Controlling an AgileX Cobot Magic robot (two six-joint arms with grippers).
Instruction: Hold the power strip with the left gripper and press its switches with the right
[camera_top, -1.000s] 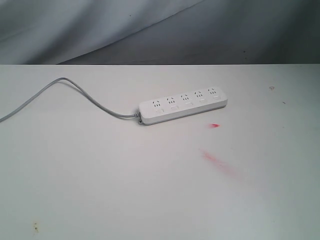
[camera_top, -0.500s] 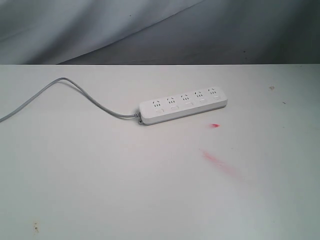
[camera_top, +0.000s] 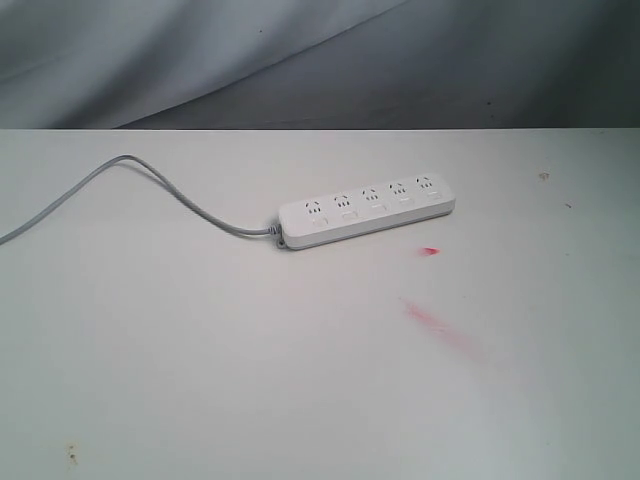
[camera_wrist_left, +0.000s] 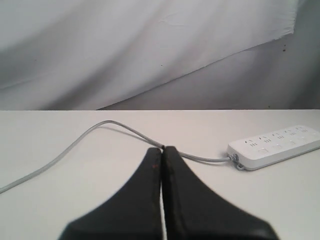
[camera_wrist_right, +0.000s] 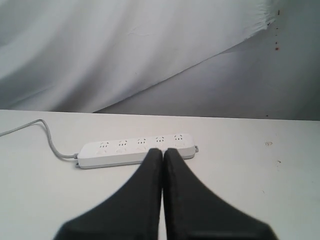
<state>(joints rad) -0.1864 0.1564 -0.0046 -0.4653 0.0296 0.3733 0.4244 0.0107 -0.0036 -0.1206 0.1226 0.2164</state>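
Observation:
The white power strip (camera_top: 366, 212) lies flat on the white table, slanting a little, its grey cord (camera_top: 130, 175) running off to the left edge. Its row of small white switches (camera_top: 376, 209) faces the front. Neither arm shows in the exterior view. In the left wrist view my left gripper (camera_wrist_left: 162, 149) is shut and empty, well short of the power strip (camera_wrist_left: 276, 146), with its tips in line with the cord (camera_wrist_left: 100, 131). My right gripper (camera_wrist_right: 163, 150) is shut too, holding nothing, with the power strip (camera_wrist_right: 134, 149) lying beyond its tips.
Red smears (camera_top: 437, 325) and a small red spot (camera_top: 430, 251) mark the table in front of the strip. A creased grey cloth backdrop (camera_top: 300, 60) hangs behind the table's far edge. Small dark specks (camera_top: 71, 455) sit near the front left.

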